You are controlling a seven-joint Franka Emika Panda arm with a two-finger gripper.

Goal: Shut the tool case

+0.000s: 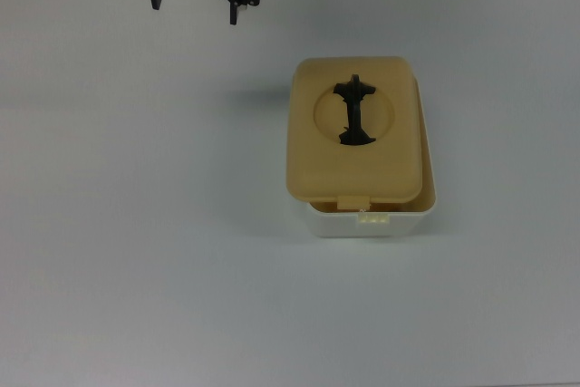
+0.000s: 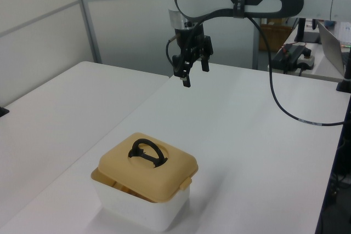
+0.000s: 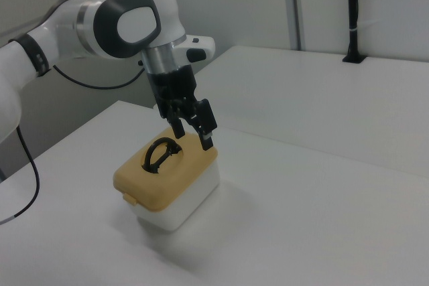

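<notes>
One lid (image 1: pixel 355 129) sits a bit crooked on the white tub (image 1: pixel 373 220) — my open, empty pincer (image 1: pixel 193 2) hangs off at ten o'clock, so maybe a push down is next.

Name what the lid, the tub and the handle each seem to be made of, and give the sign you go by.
Lid: probably moulded plastic, tan and matte; rounded corners, pressed-in round recess.
Tub: likely plastic too, white, smooth, slightly glossy; even rounded walls.
Handle: black, thin and arched; plastic or coated metal, the look leaves it open.
</notes>
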